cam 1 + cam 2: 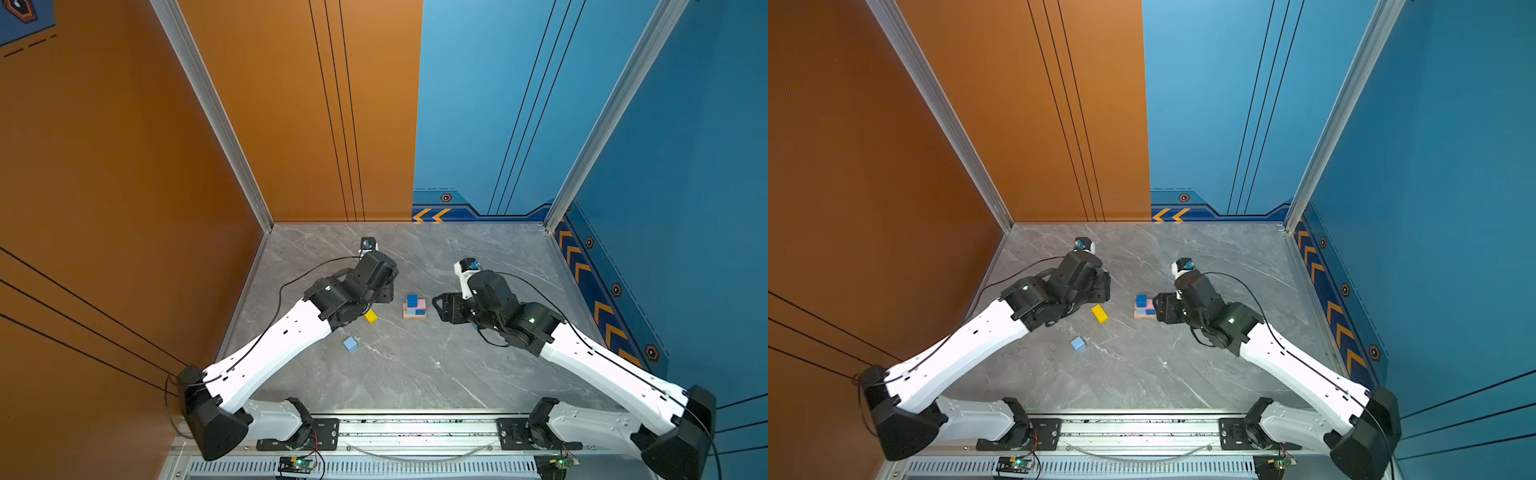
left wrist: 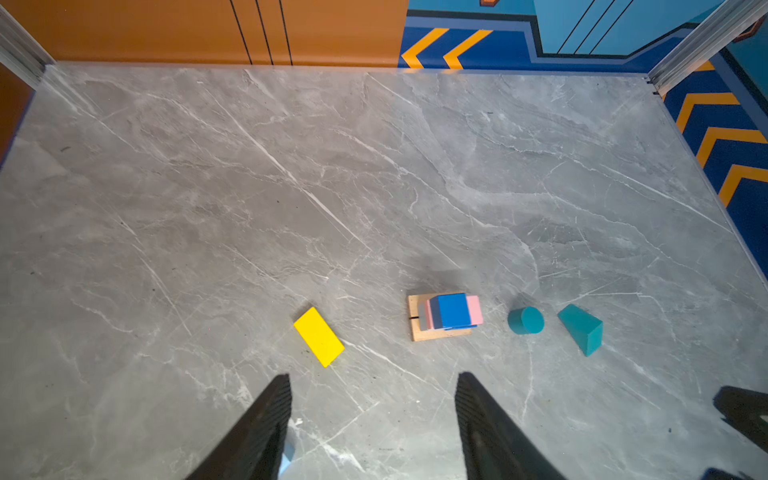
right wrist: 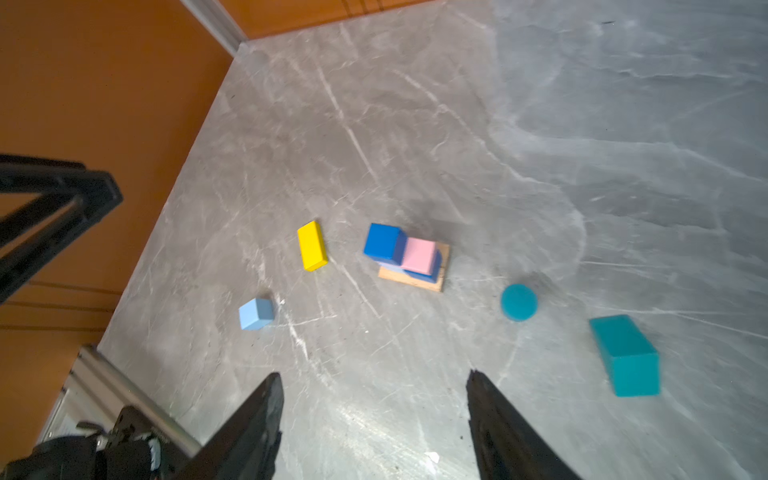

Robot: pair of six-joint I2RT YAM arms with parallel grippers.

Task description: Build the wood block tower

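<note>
The tower stands mid-table: a tan plank base, light and dark blue cubes, a pink slab and a dark blue cube on top. Loose wood blocks lie around it: a yellow bar, a light blue cube, a teal cylinder and a teal prism. My left gripper hangs open and empty left of the tower, above the yellow bar. My right gripper is open and empty just right of the tower.
In both top views my right arm hides the teal cylinder and prism. Orange wall bounds the left side, blue wall the right; the back wall is half orange, half blue. An aluminium rail runs along the table's front edge.
</note>
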